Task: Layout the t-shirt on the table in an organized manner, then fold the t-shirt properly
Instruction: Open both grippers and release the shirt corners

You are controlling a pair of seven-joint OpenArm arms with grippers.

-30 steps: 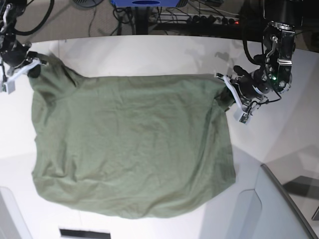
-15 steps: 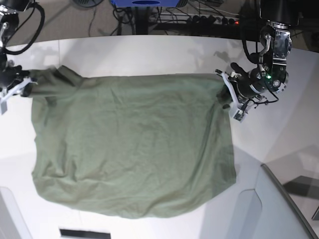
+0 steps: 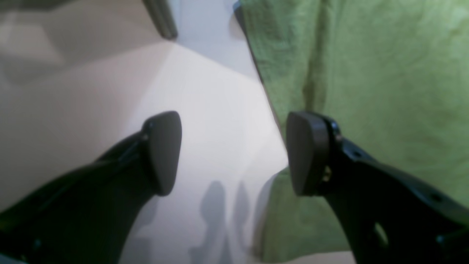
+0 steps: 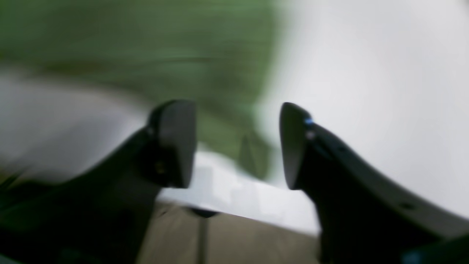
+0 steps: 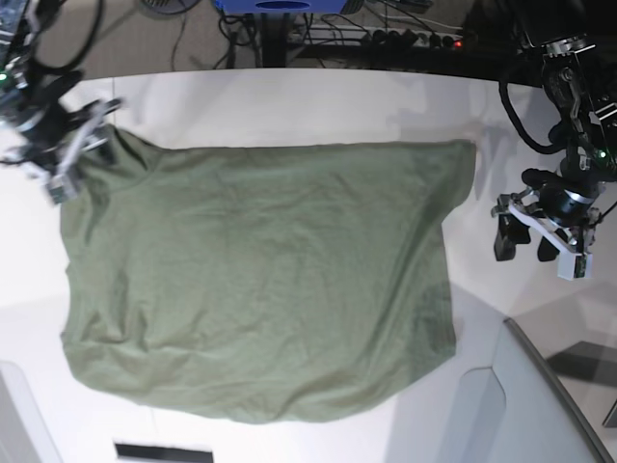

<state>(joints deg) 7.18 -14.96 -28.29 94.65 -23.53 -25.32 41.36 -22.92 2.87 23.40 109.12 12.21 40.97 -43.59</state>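
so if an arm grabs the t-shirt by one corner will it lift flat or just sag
The t-shirt would probably sag: it lies limp and finely wrinkled on the table, so it looks thin and floppy. It likely drags rather than slides as one piece, since its edges curve unevenly. It looks light.

We look down from above in the base view, taking in most of the white table (image 5: 289,106), the spread t-shirt (image 5: 260,280) and both arms, from well back; the far table edge lies at the top. The left wrist view sits behind the left gripper (image 3: 234,152), raised above the tabletop, looking out between its two pads (image 3: 165,150); it shares with the base view the shirt's edge and the bare table beside it. The right wrist view rides likewise behind the right gripper (image 4: 236,143), well above the surface and blurred; it shares with the base view a corner of green cloth and the table's edge.
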